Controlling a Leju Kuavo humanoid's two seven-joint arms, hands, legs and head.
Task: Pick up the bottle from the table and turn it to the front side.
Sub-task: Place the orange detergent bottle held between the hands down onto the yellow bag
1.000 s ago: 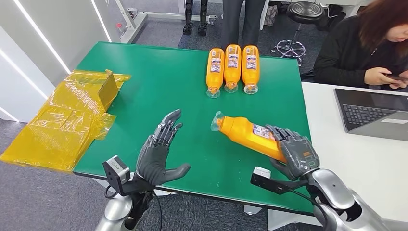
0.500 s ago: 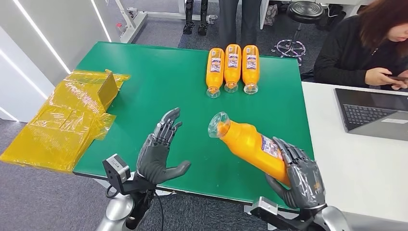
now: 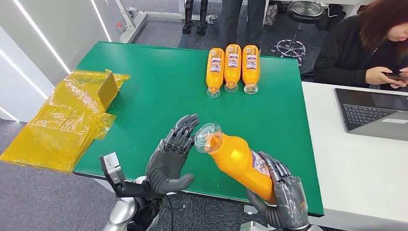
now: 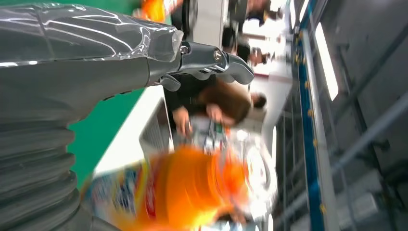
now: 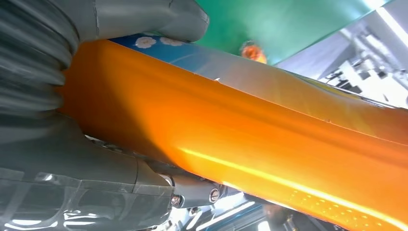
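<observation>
My right hand (image 3: 285, 199) grips an orange bottle (image 3: 238, 162) by its lower body, lifted above the green table (image 3: 159, 91) near its front edge. The bottle tilts up and to the left, its clear cap end beside the fingertips of my left hand (image 3: 172, 156). That left hand is spread with nothing in it, palm turned toward the bottle. In the left wrist view the bottle (image 4: 192, 192) is a blurred orange shape beyond the thumb. The right wrist view has the orange bottle (image 5: 250, 139) held across my right hand (image 5: 96, 159).
Three more orange bottles (image 3: 232, 67) lie side by side at the table's far edge. Crumpled yellow plastic wrap and a box (image 3: 72, 115) sit at the table's left edge. A person with a phone (image 3: 370, 48) sits at a white desk with a laptop (image 3: 373, 113) on the right.
My right hand has drawn the bottle nearer and leftward, tipping its cap end higher. My left hand has moved right until its fingertips are beside the cap.
</observation>
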